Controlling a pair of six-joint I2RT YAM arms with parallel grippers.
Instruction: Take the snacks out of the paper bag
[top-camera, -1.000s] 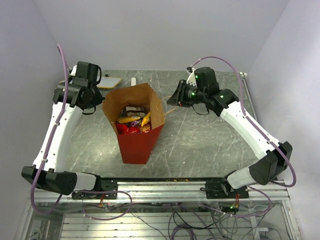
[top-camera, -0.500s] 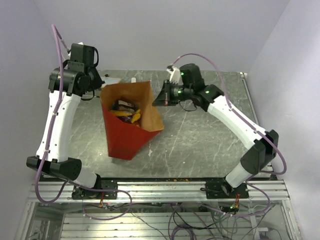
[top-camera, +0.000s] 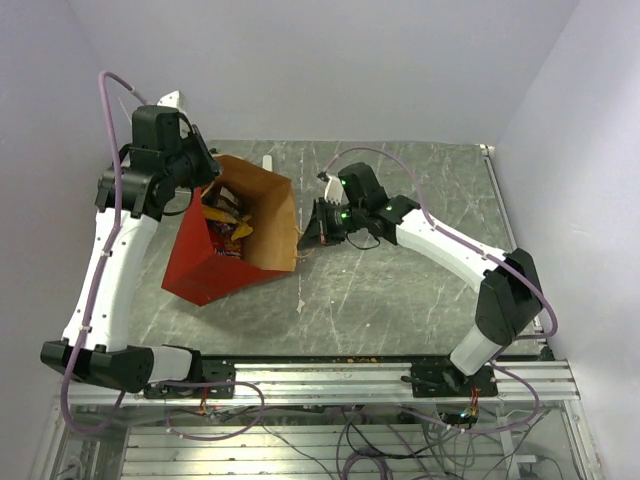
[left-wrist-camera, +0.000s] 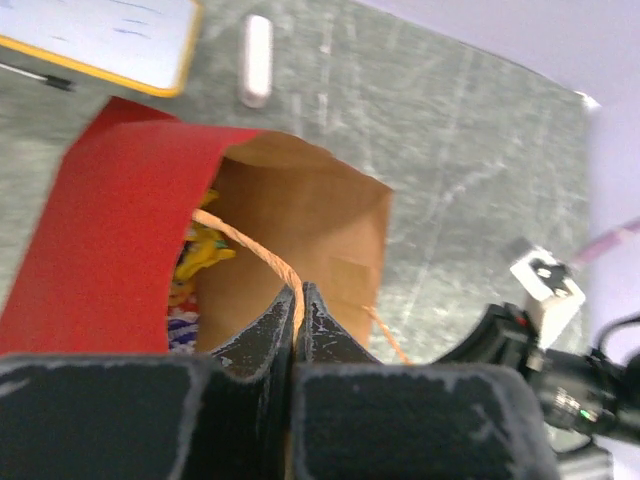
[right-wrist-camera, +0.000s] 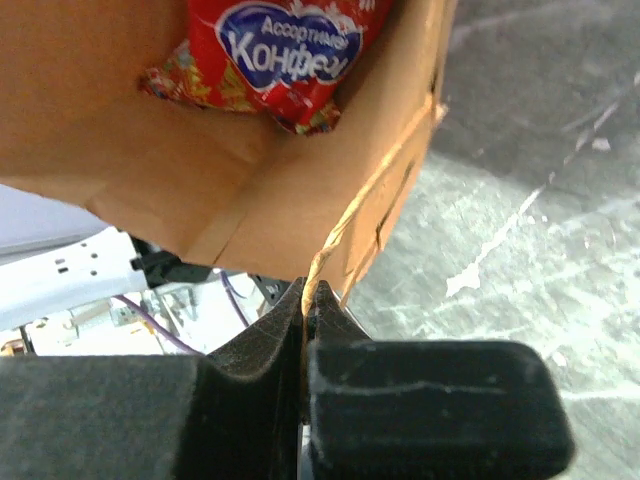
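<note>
Paper bag (top-camera: 203, 272) tilted | left pincer (left-wrist-camera: 299, 300) clamps handle (left-wrist-camera: 245, 245) | right pincer (right-wrist-camera: 306, 300) clamps opposite handle (right-wrist-camera: 336, 238)

The paper bag (top-camera: 225, 280) sits on the desk's (top-camera: 420, 270) left half, snacks (top-camera: 222, 222) inside. The left gripper (left-wrist-camera: 298, 300) flanks its far-left side, the right gripper (right-wrist-camera: 305, 295) its right.

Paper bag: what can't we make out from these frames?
Snacks, top view: too small to count, partly behind the paper bag wall.
Left wrist view: the bag's red side hides most snacks; blurred.
Red packet, right wrist view: cut by the top edge.
</note>
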